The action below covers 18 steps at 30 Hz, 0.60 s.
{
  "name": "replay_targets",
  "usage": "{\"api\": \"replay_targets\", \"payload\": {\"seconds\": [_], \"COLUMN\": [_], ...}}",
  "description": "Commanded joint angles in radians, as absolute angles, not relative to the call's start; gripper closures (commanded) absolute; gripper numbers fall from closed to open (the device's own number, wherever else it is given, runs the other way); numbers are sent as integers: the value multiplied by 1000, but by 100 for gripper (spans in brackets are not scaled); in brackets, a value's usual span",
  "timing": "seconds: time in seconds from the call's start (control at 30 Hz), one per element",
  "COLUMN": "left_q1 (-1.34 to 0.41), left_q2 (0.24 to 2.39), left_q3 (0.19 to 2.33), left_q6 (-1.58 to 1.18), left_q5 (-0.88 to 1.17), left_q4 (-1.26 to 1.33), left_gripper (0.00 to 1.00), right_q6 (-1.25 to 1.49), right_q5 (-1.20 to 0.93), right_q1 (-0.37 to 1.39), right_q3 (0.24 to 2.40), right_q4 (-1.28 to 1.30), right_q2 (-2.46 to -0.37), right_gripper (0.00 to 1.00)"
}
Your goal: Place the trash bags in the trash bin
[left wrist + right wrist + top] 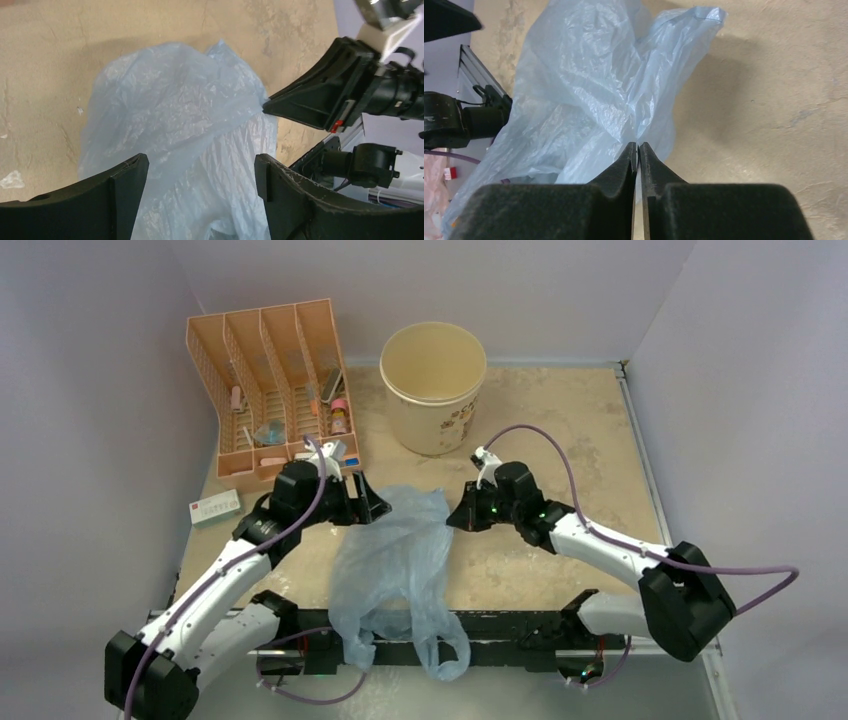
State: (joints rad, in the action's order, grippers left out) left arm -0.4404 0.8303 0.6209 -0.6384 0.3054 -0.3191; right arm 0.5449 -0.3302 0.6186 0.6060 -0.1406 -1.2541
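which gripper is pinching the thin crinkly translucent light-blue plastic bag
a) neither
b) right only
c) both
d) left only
b: the right gripper is shut on an edge of the thin crinkly translucent light-blue plastic bag, while the left gripper stands open, its fingers apart on either side of the plastic.

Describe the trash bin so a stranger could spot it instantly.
At the far edge of the beige tabletop, right of the orange slotted plastic rack, stands a round cream plastic bucket. It alone is round, with a brownish floral print.

Blue bag (395, 550) before cream bucket (440, 425)
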Motion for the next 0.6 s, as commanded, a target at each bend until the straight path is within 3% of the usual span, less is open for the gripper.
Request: {"api": "replay_targets", "payload": {"seconds": [0.0, 0.17, 0.57], "left_q1": [-436, -435, -436], "left_q2": [926, 992, 1022], "left_q3": [613, 546, 463], "left_q6": [-604, -644, -702], "left_q5": [378, 415, 465], "left_q4": [-263, -139, 22], "left_gripper": [22, 23, 26], "right_q6": [609, 686, 731], "right_q5": [-372, -537, -415], "right_q1": [661, 740, 938], "right_q3": [575, 542, 613], "right_q4": [-277, -473, -558], "right_q2": [-1194, -1162, -1398], "right_gripper": [87, 83, 76]}}
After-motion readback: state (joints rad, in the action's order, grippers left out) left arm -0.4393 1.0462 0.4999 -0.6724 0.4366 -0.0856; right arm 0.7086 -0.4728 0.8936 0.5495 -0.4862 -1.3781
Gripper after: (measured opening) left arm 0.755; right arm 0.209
